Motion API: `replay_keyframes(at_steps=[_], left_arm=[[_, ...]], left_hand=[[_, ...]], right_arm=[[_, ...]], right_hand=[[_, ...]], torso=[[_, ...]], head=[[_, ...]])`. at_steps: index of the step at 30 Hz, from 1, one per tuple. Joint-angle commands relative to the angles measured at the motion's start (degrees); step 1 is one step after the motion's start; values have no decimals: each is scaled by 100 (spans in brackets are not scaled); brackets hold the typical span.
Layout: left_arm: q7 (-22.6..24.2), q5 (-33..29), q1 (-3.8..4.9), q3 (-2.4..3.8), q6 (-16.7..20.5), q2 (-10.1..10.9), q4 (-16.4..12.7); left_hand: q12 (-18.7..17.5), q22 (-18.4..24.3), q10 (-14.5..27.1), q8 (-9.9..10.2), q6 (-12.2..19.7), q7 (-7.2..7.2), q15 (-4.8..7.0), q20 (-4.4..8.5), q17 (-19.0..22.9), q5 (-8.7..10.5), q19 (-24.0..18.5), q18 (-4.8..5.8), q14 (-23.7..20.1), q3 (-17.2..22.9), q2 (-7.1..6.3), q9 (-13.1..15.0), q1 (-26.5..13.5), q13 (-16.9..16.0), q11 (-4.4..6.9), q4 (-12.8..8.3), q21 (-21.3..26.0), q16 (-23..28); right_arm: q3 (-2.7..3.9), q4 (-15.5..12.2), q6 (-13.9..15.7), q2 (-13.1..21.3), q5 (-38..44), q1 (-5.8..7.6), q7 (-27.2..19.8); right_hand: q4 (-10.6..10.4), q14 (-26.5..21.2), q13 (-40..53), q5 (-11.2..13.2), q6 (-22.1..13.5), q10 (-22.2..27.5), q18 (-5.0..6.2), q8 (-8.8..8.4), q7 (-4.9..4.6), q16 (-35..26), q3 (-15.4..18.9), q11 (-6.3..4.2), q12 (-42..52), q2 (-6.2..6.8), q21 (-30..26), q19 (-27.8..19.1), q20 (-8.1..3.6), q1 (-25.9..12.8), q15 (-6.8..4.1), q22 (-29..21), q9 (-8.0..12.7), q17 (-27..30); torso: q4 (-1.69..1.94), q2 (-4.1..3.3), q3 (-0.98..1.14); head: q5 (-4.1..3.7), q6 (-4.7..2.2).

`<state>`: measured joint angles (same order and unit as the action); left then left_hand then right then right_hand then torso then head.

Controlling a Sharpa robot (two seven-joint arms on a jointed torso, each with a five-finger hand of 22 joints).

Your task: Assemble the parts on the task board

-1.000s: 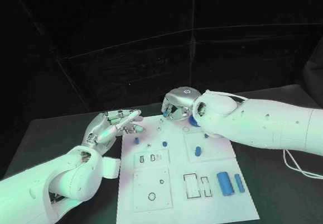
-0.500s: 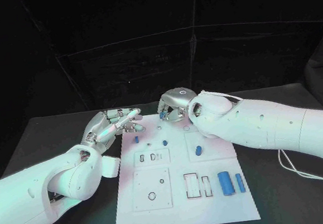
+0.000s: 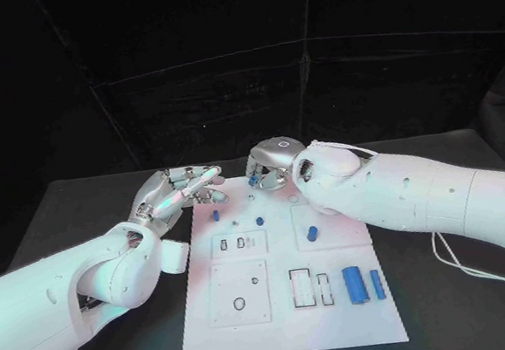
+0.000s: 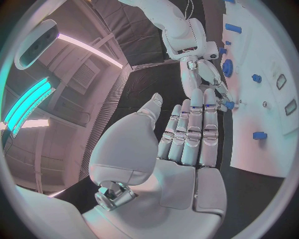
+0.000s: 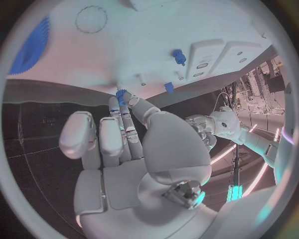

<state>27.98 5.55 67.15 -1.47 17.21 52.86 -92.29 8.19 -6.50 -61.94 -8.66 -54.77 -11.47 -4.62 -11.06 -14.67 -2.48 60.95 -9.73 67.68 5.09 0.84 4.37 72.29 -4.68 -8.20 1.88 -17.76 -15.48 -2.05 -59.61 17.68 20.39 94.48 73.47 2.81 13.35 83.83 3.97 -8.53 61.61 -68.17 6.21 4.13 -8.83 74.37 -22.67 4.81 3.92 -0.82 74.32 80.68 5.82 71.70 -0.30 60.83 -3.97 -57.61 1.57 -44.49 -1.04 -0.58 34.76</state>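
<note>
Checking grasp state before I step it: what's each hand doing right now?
Left hand: open, fingers straight, holding nothing, beside the task board.
Right hand: pinching a small blue part at its fingertips, over the board's far end.

Blue parts (image 3: 353, 284) lie and stand on the white task board (image 3: 225, 337).

Black curtain (image 3: 242, 97) behind black table (image 3: 79, 208)

Right hand (image 3: 274, 165) fingers and far task board (image 3: 350, 324) edge behind its wrist.
</note>
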Motion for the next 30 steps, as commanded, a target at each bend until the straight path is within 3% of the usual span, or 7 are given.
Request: replay_keyframes(at_steps=[1, 8, 21, 26, 30], left_arm=[[16, 31, 12, 5, -72, -7, 0], [10, 31, 16, 5, -83, -6, 5], [4, 31, 21, 5, -105, -7, 17], [0, 31, 22, 5, -111, -4, 24], [-4, 31, 22, 5, -114, 1, 32]], left_hand=[[-20, 5, 14, 19, -14, -28, -28, 4, -5, -34, 24, -73, 9, 10, -8, -7, 41, 8, -11, -29, 27, 26], [-20, 5, 14, 19, -14, -28, -28, 4, -5, -34, 24, -73, 9, 10, -8, -7, 41, 8, -11, -29, 27, 26], [-20, 5, 14, 19, -14, -28, -28, 4, -5, -34, 24, -73, 9, 10, -8, -7, 41, 8, -11, -29, 27, 26], [-23, 6, 13, 21, -15, -28, -28, 4, -8, -34, 24, -73, 9, 11, -6, -8, 42, 9, -11, -31, 29, 28], [-27, 8, 10, 24, -17, -28, -28, 3, -14, -34, 25, -73, 8, 12, -3, -8, 45, 9, -11, -35, 31, 31]], right_arm=[[3, 16, -233, -18, 56, 15, 8], [3, 78, -231, -40, 130, 15, 121], [3, 133, -48, -111, 160, 16, 138], [3, 117, -1, -102, 159, 16, 111], [3, 3, 76, 8, 146, 16, 107]], right_hand=[[-33, 128, -8, 39, 34, -21, -84, -15, -10, 35, -21, 8, -13, 37, 38, -31, -14, -50, 13, -3, -2, 10], [-75, 118, -16, 65, -17, 37, -80, -42, -25, 27, -35, 25, -30, 97, 31, -53, -4, -88, 29, -22, 9, 48], [-203, 88, -31, 143, -444, 489, -72, -70, -165, 7, -76, 170, -33, 309, 13, -121, 107, -135, 154, -74, 34, 165], [-282, 63, -30, 262, -774, 750, -58, -70, -151, -23, 14, 193, -20, 393, -8, -157, 149, -109, 179, -121, 35, 263], [-308, 61, -23, 266, -822, 754, -56, -66, -143, -24, 49, 184, 1, 403, -8, -161, 151, -99, 176, -123, 31, 276]], torso=[[-9, 2, -1], [-13, 0, 0], [-12, -3, 1], [-14, 0, 0], [-18, 1, 4]], head=[[-10, 10], [-13, 12], [-14, 16], [-15, 27], [-18, 23]])
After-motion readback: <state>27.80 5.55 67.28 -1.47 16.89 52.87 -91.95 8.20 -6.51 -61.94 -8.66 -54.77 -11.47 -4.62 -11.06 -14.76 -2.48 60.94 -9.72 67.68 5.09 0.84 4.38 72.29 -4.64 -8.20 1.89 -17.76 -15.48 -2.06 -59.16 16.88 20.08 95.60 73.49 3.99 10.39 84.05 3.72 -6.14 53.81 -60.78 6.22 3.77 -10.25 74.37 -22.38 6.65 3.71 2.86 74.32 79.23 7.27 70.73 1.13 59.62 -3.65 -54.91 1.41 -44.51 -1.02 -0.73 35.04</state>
